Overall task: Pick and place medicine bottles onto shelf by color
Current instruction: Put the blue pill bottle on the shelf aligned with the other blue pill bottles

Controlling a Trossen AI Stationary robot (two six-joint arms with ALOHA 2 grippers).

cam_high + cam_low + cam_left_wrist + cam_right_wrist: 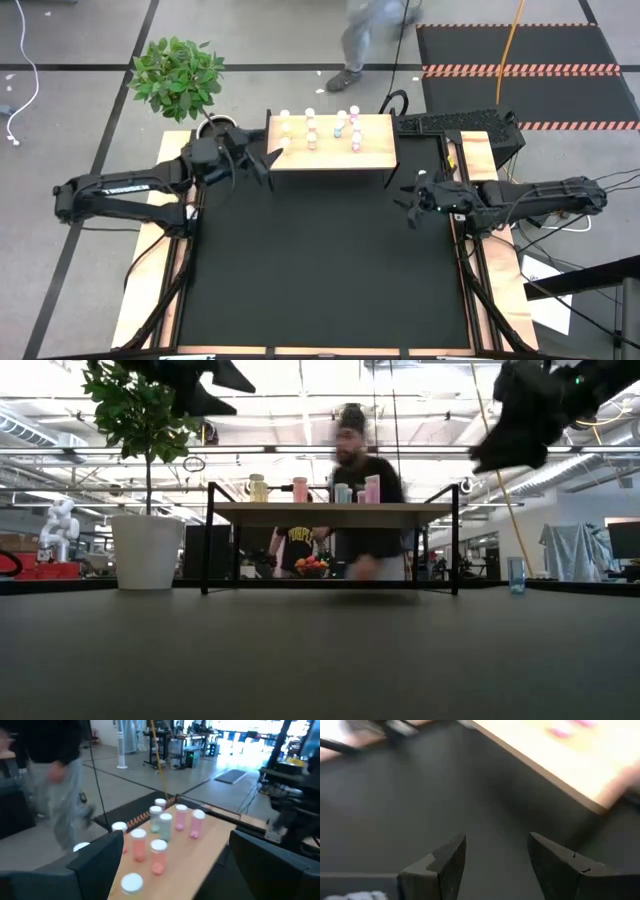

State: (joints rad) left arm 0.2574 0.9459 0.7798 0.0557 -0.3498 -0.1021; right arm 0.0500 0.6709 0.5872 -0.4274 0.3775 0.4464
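**Op A:** My left gripper [268, 158] is hanging at the shelf's [375, 158] left edge with its jaws spread wide and nothing between them. In the wrist view both fingers [100, 865] are standing clear of every cap. The right gripper [410, 205] is waiting off the shelf's right front corner, jaws parted, also empty.

**Op B:** So you're judging the step as a release and pull-away?

**Op A:** That's how I'm reading it. To do it well, I'm planning to lift straight up before swinging back, keeping the jaws wide so neither finger clips the nearest bottle [132, 883]. No sideways sweep while I'm this low over the board.

**Op B:** Where are the bottles sitting against the gripper?

**Op A:** All but one [318, 128] are standing upright on the shelf, in the high view at about two to three o'clock from the left gripper. The nearest one [285, 143] is just beside the fingertips; the pink pair [355, 132] is farther along at three o'clock. From the right gripper the group is lying at about ten to eleven o'clock, well apart. I'm seeing one left on the mat.
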